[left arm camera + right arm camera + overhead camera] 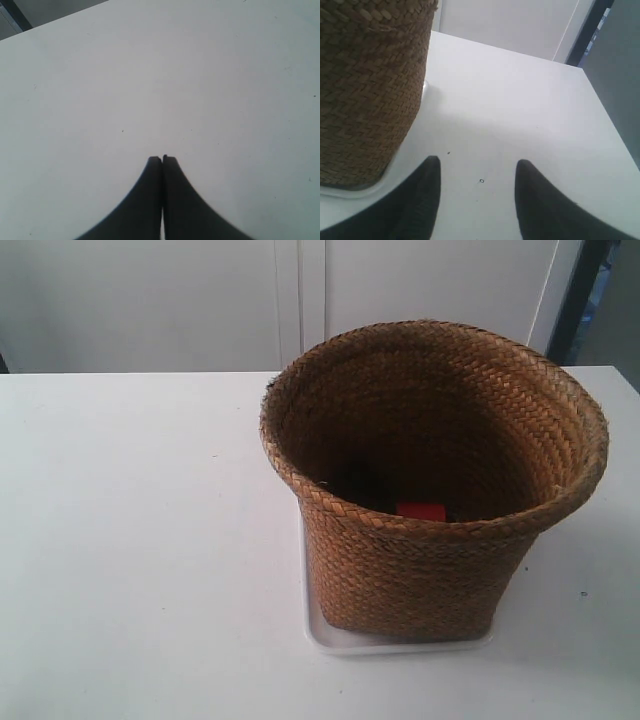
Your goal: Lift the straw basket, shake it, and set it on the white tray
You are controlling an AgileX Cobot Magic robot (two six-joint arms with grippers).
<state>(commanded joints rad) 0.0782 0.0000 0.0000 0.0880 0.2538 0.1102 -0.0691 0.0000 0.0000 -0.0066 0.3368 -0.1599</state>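
straw basket [410, 580] sits upright on the white tray [400, 645], small red object [421, 510] inside. left gripper [162, 159] fingers pressed together over the white table [150, 75]. right gripper [478, 161] spread apart, empty, just beside the basket.

shows, at the left gripper [162, 159], as two matte black fingers [142, 205], wide at the root and sweeping in along concave outer edges to narrow, squared-off tips. carries faint fine ribbing along one outer edge. appears, at the right gripper [477, 167], as a like pair in the same dull black, thick and smooth-sided, narrowing to blunt rounded tips. bears a faint ridged grain on one of its fingers [417, 205]. looks too dark and blurred close up for any finer detail.
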